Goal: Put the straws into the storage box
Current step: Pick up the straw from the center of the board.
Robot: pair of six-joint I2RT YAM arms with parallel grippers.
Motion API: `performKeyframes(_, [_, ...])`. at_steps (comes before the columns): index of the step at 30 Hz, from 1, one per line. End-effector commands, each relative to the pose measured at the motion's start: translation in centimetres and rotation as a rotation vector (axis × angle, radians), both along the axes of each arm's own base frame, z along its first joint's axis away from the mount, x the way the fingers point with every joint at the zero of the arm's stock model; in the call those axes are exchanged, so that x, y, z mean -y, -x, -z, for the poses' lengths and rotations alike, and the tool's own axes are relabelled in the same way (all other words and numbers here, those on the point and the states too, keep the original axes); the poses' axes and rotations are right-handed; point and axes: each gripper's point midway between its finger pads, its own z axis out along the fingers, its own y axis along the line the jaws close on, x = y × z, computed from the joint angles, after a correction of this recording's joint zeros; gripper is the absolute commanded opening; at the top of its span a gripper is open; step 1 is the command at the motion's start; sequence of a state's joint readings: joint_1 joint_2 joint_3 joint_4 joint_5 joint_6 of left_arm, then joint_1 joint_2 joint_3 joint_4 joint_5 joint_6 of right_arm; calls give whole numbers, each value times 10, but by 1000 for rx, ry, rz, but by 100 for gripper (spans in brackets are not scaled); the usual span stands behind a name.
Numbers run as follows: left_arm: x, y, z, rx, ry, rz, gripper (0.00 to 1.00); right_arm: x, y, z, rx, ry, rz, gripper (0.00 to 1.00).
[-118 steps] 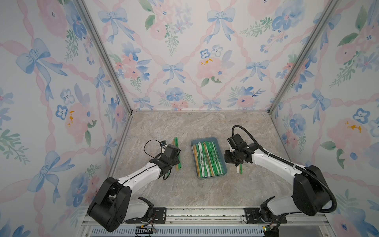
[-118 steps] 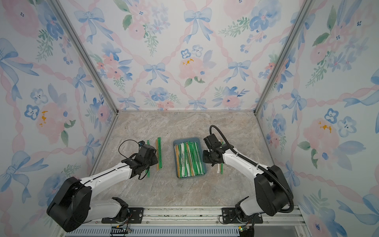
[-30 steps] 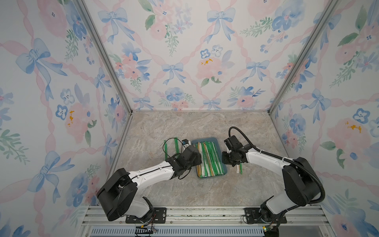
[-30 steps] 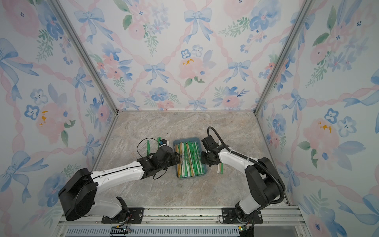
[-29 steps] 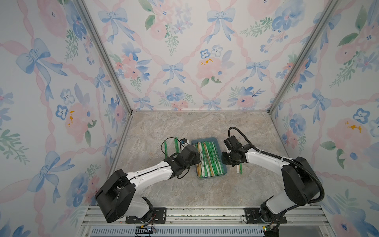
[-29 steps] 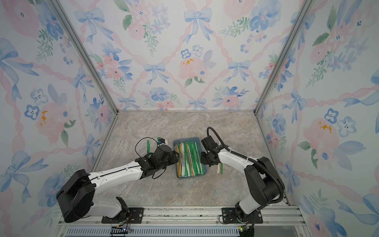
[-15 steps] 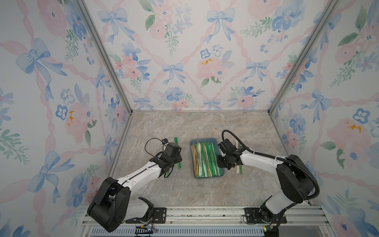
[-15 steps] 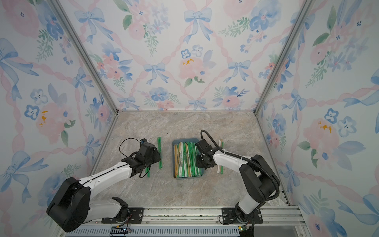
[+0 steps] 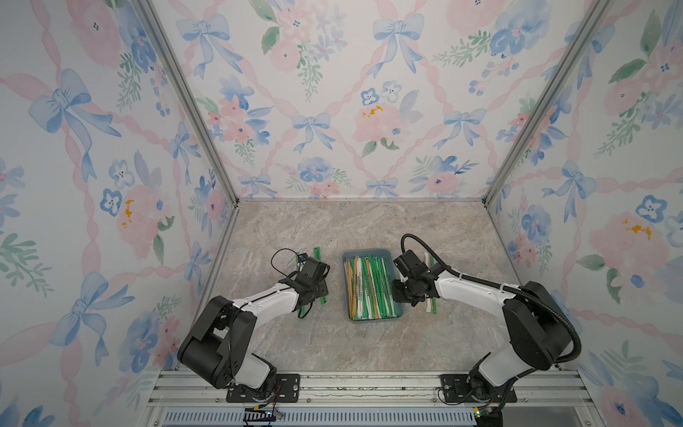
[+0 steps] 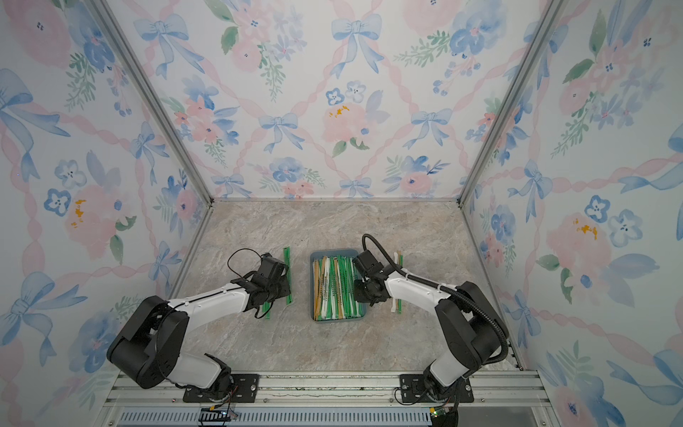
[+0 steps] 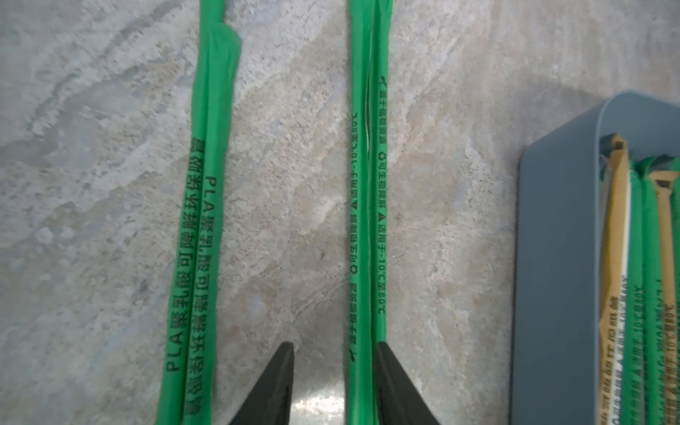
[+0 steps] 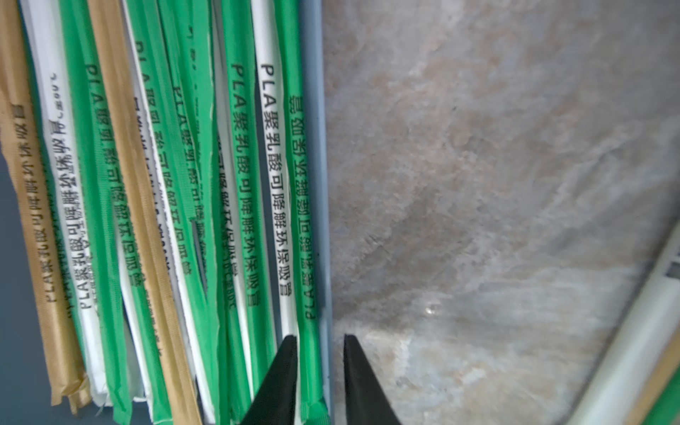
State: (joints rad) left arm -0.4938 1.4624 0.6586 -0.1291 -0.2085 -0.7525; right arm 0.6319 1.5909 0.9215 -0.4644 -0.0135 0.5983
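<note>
- Green, white and tan paper-wrapped straws, thin, long and printed in dark letters, lie packed lengthwise in the shallow blue-grey plastic storage box with rounded corners. The box stands on the marbled grey-beige desk, between both arms.
- Some straws are outside the box, on the desk. Green ones lie in two pairs to its left, and a white, a tan and a green one lie to its right.
- The left end effector has its black fingers partly apart, on both sides of one green pair. The pair is close against one finger and is not pinched.
- The right end effector shows only a narrow gap. One finger is over the straws inside and the other is outside, with the box wall and the outermost green straw between them. I cannot tell whether they press.
- In both top views the arms hide the fingertips and the middle of the loose straws. The wrist views cut off the box, and their near edges are blurred.
- One second ago the left end effector was at the left edge of the box; now it is back over the loose green straws. The right end effector was earlier just beside the box; now it is across the wall.
</note>
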Motion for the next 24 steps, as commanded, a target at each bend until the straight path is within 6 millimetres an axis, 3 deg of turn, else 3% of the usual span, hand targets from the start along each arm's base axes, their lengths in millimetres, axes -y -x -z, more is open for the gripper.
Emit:
performKeyframes(1, [-3, -1, 5, -22, -35, 16, 38, 8, -5, -14, 24, 15, 12, 25])
performKeyframes(4, [1, -10, -1, -5, -31, 18, 38, 13, -6, -14, 24, 20, 19, 25])
performKeyframes(13, [1, -10, 8, -29, -49, 25, 38, 22, -6, -16, 23, 26, 31, 25])
performKeyframes(24, [-6, -6, 17, -47, -107, 40, 28, 31, -9, -18, 25, 29, 46, 25])
